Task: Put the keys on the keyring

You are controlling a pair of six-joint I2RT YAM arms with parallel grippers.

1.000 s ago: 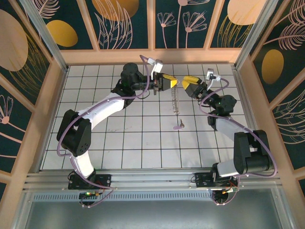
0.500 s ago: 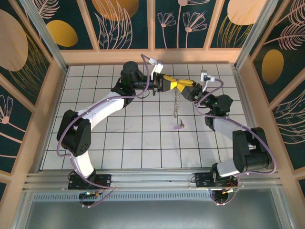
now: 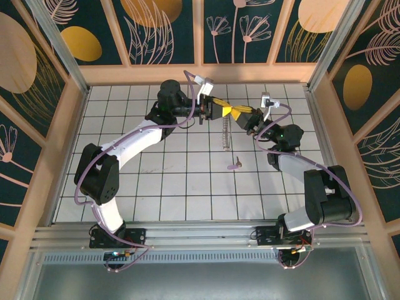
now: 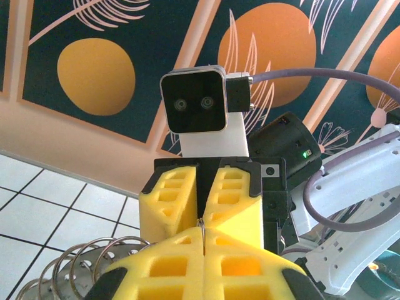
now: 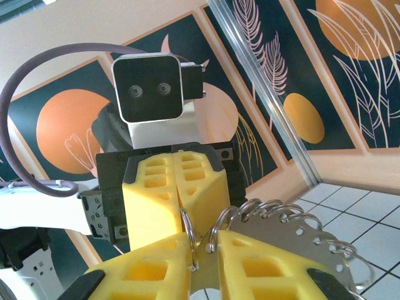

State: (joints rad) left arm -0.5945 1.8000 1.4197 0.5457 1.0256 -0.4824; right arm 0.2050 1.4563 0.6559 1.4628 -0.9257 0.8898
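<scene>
The keyring (image 3: 225, 134), a row of silver wire rings on a perforated metal strip, hangs between my two grippers above the tiles. My left gripper (image 3: 220, 110) is shut on a thin ring at its top; in the left wrist view (image 4: 204, 234) the wire sits pinched in the seam, with the coils (image 4: 75, 265) trailing lower left. My right gripper (image 3: 240, 115) faces it tip to tip. In the right wrist view (image 5: 209, 247) its jaws have narrowed onto two ring loops and the strip's end (image 5: 294, 234). The small pink key (image 3: 235, 165) lies on the floor below.
White tiled floor (image 3: 175, 181) inside wooden-framed walls (image 3: 200, 74) with dark floral panels. The grippers meet near the back wall. Lilac cables (image 3: 284, 107) loop off both wrists.
My right gripper has moved left to meet the left one and narrowed its jaws onto the keyring. The hanging keyring shifted slightly. The left gripper and the key stayed put.
</scene>
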